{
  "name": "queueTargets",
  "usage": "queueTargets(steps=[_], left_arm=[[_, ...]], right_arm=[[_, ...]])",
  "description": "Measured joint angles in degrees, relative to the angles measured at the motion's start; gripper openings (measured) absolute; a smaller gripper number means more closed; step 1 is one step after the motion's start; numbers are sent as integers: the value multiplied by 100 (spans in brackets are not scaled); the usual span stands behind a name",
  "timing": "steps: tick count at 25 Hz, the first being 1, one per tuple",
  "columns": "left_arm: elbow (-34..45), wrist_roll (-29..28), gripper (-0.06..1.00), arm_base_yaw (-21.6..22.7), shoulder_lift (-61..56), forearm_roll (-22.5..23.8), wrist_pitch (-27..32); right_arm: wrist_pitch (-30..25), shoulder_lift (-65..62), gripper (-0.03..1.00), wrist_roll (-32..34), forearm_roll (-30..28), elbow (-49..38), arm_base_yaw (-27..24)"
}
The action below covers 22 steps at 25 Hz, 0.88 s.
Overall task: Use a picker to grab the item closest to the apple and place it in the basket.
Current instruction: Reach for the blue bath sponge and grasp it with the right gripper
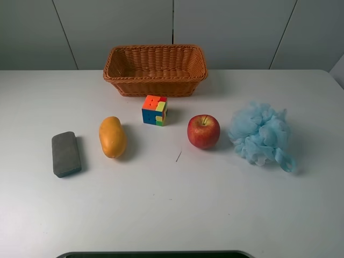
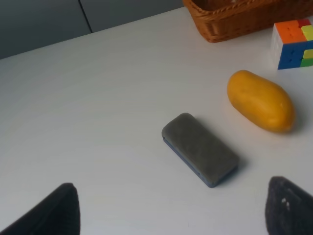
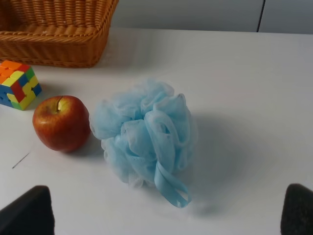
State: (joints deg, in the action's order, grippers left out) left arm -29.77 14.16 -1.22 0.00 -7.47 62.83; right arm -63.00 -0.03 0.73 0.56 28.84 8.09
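Five items lie in a loose row on the worktop (image 1: 172, 209). The basket (image 1: 156, 87) stands behind them at centre, open side up w/ nothing in it, so a drop from above should work. Apple (image 1: 203, 131) sits right of centre. Bath puff (image 1: 259, 133) is just beside it on the right. In the right wrist view its frills come v. near the apple's skin, poss. touching, can't tell. Cube (image 1: 155, 110) is on the apple's other side w/ a clearer gap, just in front of the basket. Mango (image 1: 112, 137) & eraser (image 1: 66, 153) are well apart, far left. My call: puff = nearest item = the thing to grab.

Neither arm shows in the high view, prob. a pulled-back start pose. Right fingers (image 3: 24, 213) are spread wide, nothing between them, w/ the puff centred ahead. That arm suits the job b/c the puff lies on its side. Left fingers (image 2: 54, 215) are also wide & empty, facing eraser & mango, so likely no role.

Task not begun. The puff is soft & will squash, and its ribbon loop trails away from the apple. Risks: pinching frills only, or nudging the apple.
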Motion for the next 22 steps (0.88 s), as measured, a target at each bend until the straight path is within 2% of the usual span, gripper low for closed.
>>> queueTargets(steps=[16, 22], left_arm=[[0, 36, 73, 0, 0, 0, 0], [0, 36, 73, 0, 0, 0, 0]], right_arm=[[-103, 29, 70, 0, -95, 140, 0], [-271, 1365, 70, -39, -95, 949, 0]])
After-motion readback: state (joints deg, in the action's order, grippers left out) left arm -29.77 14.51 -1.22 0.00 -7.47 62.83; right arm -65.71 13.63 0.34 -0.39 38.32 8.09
